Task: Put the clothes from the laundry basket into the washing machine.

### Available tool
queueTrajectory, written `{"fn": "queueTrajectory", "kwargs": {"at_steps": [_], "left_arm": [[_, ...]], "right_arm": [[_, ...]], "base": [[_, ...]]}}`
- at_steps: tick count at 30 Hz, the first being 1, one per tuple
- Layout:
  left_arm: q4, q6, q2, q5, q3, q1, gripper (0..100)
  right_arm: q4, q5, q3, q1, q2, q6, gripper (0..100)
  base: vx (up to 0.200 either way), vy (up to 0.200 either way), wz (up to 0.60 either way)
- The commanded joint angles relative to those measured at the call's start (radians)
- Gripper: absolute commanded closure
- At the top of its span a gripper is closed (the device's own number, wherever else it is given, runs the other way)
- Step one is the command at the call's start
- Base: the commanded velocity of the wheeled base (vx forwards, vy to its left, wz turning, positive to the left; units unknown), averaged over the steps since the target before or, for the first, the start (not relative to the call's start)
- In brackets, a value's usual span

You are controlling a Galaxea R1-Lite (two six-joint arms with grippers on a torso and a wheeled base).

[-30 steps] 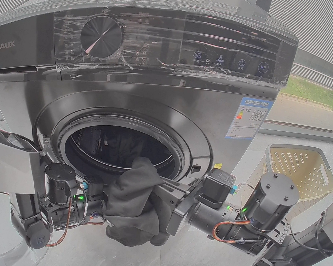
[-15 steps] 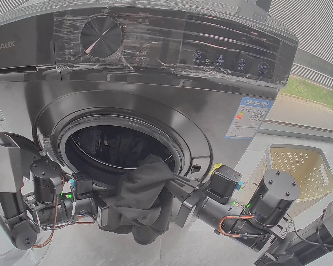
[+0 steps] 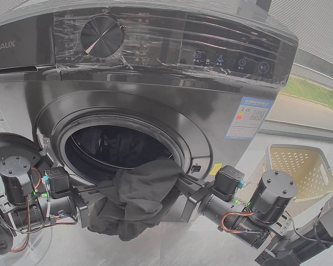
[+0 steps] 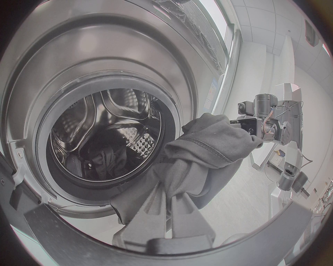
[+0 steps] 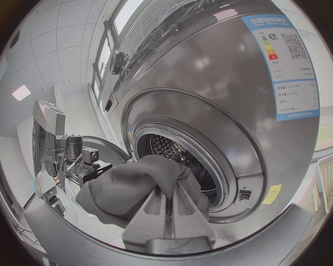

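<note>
A dark grey garment (image 3: pixel 135 201) hangs in front of the washing machine's open drum (image 3: pixel 119 148), below its lower rim, stretched between both grippers. My left gripper (image 3: pixel 103 187) is shut on its left end, seen close in the left wrist view as left gripper (image 4: pixel 170 202) pinching the garment (image 4: pixel 204 149). My right gripper (image 3: pixel 176 175) is shut on the upper right end by the rim; in its own view the right gripper (image 5: pixel 170 192) clamps the garment (image 5: pixel 125 187). Dark clothes (image 4: pixel 104 161) lie inside the drum (image 4: pixel 104 131). The beige laundry basket (image 3: pixel 300 168) stands on the floor at right.
The machine's round door (image 3: pixel 2 146) stands swung open at the left, close behind my left arm. Grey tiled floor (image 3: pixel 178 263) lies in front of the machine. A window wall (image 3: pixel 318 102) runs behind the basket.
My left arm has drawn away to the left and up, pulling the garment out wider. My right gripper has shifted slightly right and down, nearer the drum's rim.
</note>
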Motion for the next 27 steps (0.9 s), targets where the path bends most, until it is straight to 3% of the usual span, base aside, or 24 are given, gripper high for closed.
{"fn": "queueTrajectory", "kwargs": {"at_steps": [1, 8, 9, 14, 18, 27], "left_arm": [[-0.001, -0.002, -0.016, -0.001, 0.011, 0.000, 100], [-0.001, 0.003, 0.017, -0.002, 0.037, -0.013, 100], [0.000, 0.003, 0.027, -0.002, 0.036, -0.014, 0], [-0.001, -0.003, 0.076, -0.001, 0.025, -0.013, 0], [-0.003, 0.006, 0.119, 0.001, 0.030, -0.010, 0], [-0.003, 0.007, 0.116, 0.002, 0.040, -0.008, 0]], "right_arm": [[-0.001, 0.001, -0.003, 0.002, 0.006, 0.000, 100], [-0.015, 0.008, -0.024, 0.038, 0.005, 0.000, 100], [-0.015, 0.010, -0.026, 0.046, 0.005, 0.002, 100], [-0.014, -0.001, -0.052, 0.065, 0.010, 0.026, 100], [-0.004, -0.064, -0.107, 0.057, 0.036, 0.029, 100], [0.009, -0.122, -0.141, 0.037, 0.057, 0.045, 100]], "base": [[0.000, 0.000, 0.00], [0.000, 0.000, 0.00], [0.000, 0.000, 0.00], [0.000, 0.000, 0.00], [0.000, 0.000, 0.00], [0.000, 0.000, 0.00]]}}
